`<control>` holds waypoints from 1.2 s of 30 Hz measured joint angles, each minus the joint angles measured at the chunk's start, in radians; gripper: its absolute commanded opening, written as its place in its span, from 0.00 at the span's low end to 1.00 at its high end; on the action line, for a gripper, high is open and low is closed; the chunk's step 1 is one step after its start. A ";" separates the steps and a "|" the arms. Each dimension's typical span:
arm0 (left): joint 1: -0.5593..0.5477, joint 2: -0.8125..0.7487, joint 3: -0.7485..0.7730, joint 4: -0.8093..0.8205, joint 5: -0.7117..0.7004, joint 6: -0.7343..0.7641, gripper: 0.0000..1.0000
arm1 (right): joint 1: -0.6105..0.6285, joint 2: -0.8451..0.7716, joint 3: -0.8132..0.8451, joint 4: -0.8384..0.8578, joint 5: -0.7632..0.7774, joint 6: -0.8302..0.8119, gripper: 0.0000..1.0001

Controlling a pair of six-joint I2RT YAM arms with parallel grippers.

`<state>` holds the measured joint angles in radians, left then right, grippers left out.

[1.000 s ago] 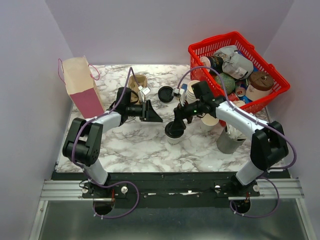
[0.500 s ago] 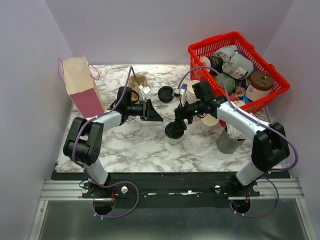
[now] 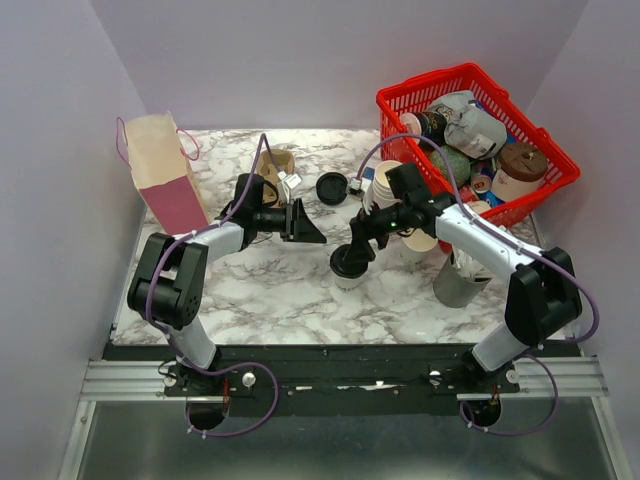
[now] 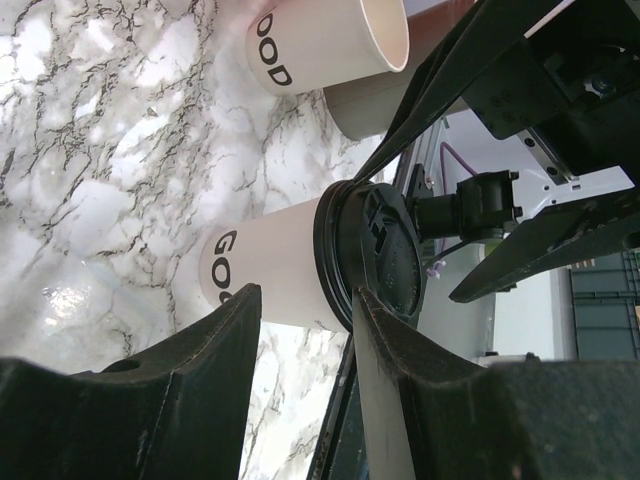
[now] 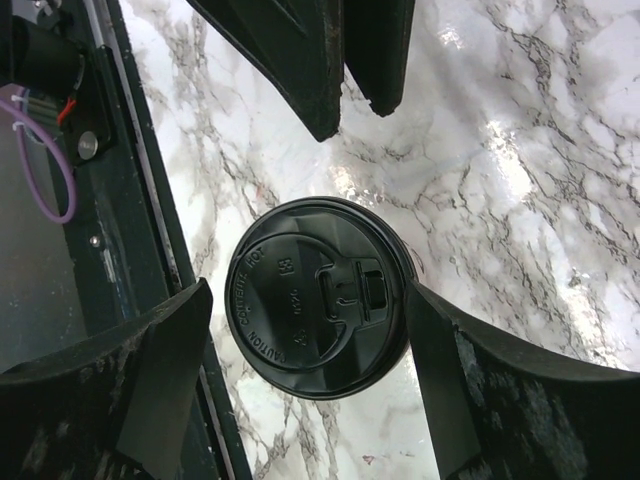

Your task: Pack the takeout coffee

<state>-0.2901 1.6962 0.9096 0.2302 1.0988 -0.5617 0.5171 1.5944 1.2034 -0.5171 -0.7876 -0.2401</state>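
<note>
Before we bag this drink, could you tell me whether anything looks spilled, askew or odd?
Nothing looks spilled. The round black plastic lid sits square on the small white paper cup. The only oddity is a second black lid lying loose on the marble table, behind the cup.

Robot lab test booth: plain lilac walls [image 3: 60,200] boxing in marble-print tabletop [image 3: 280,290], left arm [image 3: 170,280] and right arm [image 3: 500,255] bolted to aluminium rail [image 3: 120,378], staged café props, red basket [image 3: 425,82] of mixed goods, paper bag [image 3: 160,170].

left pincer [image 4: 305,300] level, jaws half apart; right pincer [image 5: 305,290] downward, jaws wide apart; both empty
</note>
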 measured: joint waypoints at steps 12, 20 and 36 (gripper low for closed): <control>-0.017 0.002 0.000 -0.001 0.000 0.002 0.50 | 0.014 -0.020 -0.006 -0.001 0.062 -0.014 0.85; -0.024 0.002 0.002 -0.006 0.000 0.013 0.50 | 0.021 -0.022 -0.008 -0.001 0.062 -0.015 0.85; -0.040 0.002 0.012 -0.029 0.000 0.027 0.56 | 0.026 -0.061 -0.011 -0.004 0.091 0.015 0.87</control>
<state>-0.3298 1.6981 0.9215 0.2008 1.0988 -0.5350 0.5430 1.5330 1.1927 -0.5209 -0.6964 -0.2249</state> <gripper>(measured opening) 0.542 0.855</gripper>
